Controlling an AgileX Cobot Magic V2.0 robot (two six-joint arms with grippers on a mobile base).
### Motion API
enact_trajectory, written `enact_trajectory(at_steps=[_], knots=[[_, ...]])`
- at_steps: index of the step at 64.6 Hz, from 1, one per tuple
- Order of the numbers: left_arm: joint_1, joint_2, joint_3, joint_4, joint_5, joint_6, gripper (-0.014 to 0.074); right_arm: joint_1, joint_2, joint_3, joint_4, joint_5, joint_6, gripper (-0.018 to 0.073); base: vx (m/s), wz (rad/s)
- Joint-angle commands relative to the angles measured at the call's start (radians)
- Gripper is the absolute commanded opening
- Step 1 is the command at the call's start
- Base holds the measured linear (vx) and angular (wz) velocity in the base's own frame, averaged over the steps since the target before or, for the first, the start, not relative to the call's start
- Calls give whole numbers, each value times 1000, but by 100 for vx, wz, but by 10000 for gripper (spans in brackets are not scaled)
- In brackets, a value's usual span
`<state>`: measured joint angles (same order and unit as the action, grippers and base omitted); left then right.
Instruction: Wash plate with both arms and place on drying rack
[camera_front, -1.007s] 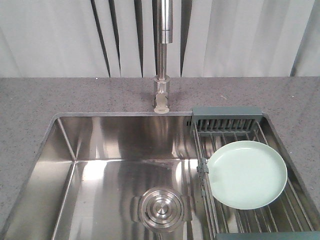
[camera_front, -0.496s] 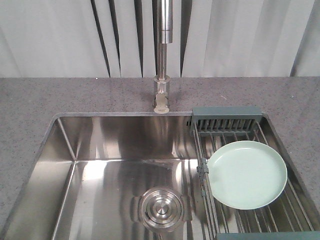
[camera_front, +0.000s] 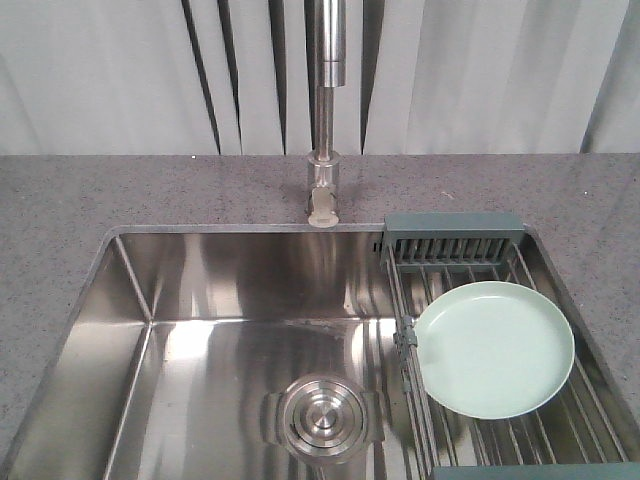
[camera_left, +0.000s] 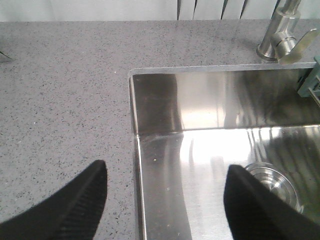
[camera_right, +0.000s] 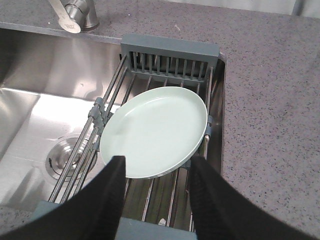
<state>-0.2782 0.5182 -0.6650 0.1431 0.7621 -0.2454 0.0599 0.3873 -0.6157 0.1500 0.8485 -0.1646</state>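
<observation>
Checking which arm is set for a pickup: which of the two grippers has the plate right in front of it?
The right gripper: its open fingers frame the near rim of the plate on the drying rack. The left gripper sees only countertop and sink.

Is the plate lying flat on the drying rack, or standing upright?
Flat. The plate lies face up across the wire bars of the drying rack, its whole inner surface visible from above; no gripper touches it.

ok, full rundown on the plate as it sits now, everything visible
The plate is round, pale mint green, glossy and plain, with a low raised rim; it looks empty and intact. It lies face up, slightly tilted, on the wire bars of the drying rack at the sink's right side. Only the bars touch it. The right gripper hangs open well back from the plate, not gripping.
</observation>
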Motion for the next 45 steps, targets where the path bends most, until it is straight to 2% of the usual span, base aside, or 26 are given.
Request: enact_trajectory(at_steps=[1, 45], knots=[[-3, 4, -26, 6, -60, -7, 464, -2, 7, -26, 2, -67, 4, 302, 0, 0], [-3, 4, -26, 6, -61, -9, 464, -2, 7, -26, 2, -67, 4, 302, 0, 0]])
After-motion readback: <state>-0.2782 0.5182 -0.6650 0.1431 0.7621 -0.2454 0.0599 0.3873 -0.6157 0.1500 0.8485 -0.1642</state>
